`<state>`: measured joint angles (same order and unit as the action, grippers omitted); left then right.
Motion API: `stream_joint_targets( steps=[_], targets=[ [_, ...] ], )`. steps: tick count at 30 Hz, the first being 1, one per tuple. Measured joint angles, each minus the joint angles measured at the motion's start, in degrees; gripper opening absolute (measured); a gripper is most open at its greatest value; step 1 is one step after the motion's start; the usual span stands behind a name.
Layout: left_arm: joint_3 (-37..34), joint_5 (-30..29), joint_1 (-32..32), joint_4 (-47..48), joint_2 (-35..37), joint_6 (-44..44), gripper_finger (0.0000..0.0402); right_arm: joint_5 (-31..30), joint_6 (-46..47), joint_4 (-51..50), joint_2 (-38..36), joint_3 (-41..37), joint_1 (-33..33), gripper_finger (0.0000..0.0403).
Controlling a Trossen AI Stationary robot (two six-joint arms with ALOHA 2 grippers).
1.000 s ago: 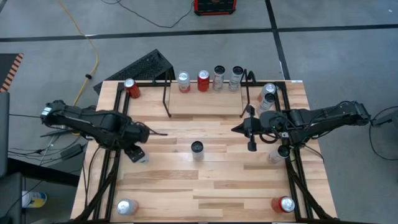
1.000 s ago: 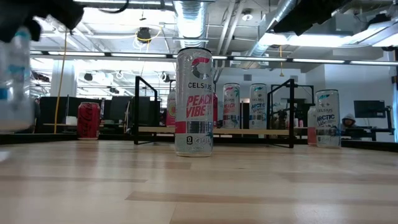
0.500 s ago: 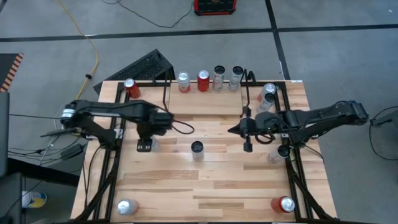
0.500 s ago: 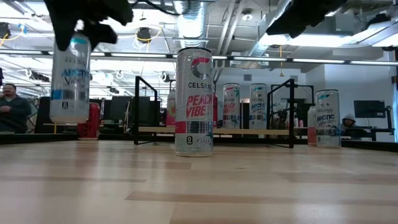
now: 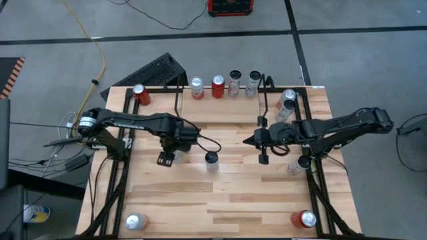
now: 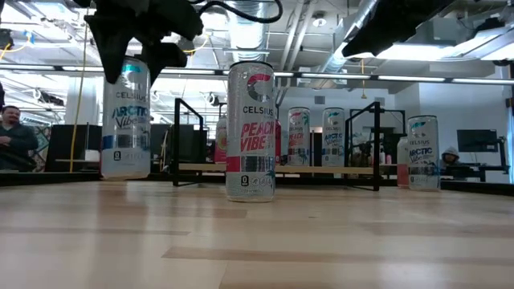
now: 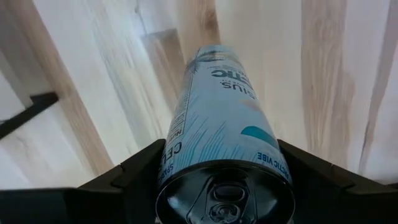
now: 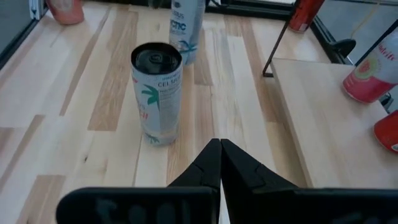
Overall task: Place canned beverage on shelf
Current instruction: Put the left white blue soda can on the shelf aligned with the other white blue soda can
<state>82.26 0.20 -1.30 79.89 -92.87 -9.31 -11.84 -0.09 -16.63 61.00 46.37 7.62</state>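
Note:
My left gripper (image 5: 169, 158) is shut on a pale blue "Arctic Vibe" can (image 6: 126, 120), left of the table's middle. A "Peach Vibe" can (image 5: 211, 159) stands upright on its base at the table's middle, also in the low view (image 6: 250, 132). The shelf (image 5: 220, 112) stands at the far edge: thin black uprights and a light wood board, with several cans (image 5: 218, 86) upright along its back. My right gripper (image 5: 248, 140) is shut and empty over the table, right of the middle can; its shut fingers show in the right wrist view (image 8: 219, 155). My left gripper pinches the can's upper end, just below the top rim (image 7: 186, 162), between its two fingers (image 7: 140, 171), one on either side. The fingers come from above, pointing down. The can hangs upright below them, its base clear of the table.
Loose cans stand at the table's corners (image 5: 140, 94) (image 5: 135, 221) (image 5: 307, 219) and along the right side (image 5: 287, 103) (image 5: 297, 165). Long black rails (image 5: 120, 193) (image 5: 319, 193) run down both sides. A person (image 6: 12, 138) shows in the room behind.
My left gripper has carried the Arctic Vibe can toward the table's right edge, nearer the middle can, and lowered it a little; the can stays upright and clear of the table. My right gripper has crept slightly toward the table's left.

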Motion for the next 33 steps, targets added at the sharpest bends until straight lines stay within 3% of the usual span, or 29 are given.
stream_joint_targets(
  steps=[6,16,21,26,29,33],
  targets=[
    [-0.02,-0.51,0.0,-0.23,-0.05,2.13,0.0288,0.0,-0.38,-0.02,0.12,0.0,0.0,0.003],
    [0.22,-0.58,0.06,-0.23,-0.08,5.99,0.0294,0.01,-0.38,-0.01,0.17,0.0,0.0,0.003],
    [4.53,-3.5,1.4,0.21,-0.1,9.43,0.0294,0.02,-0.38,-0.01,0.17,0.0,0.0,0.003],
    [9.53,-3.29,3.22,4.91,0.37,28.12,0.0294,0.01,-0.41,-0.03,0.17,-0.01,0.0,0.003],
    [8.8,-0.43,3.72,6.76,1.99,39.75,0.0295,0.02,-1.52,-0.1,0.17,-0.02,0.0,0.003],
    [5.45,-0.99,3.7,8.38,4.92,48.99,0.0295,0.22,-3.23,-0.33,0.17,-0.02,0.18,0.003]
  ],
)
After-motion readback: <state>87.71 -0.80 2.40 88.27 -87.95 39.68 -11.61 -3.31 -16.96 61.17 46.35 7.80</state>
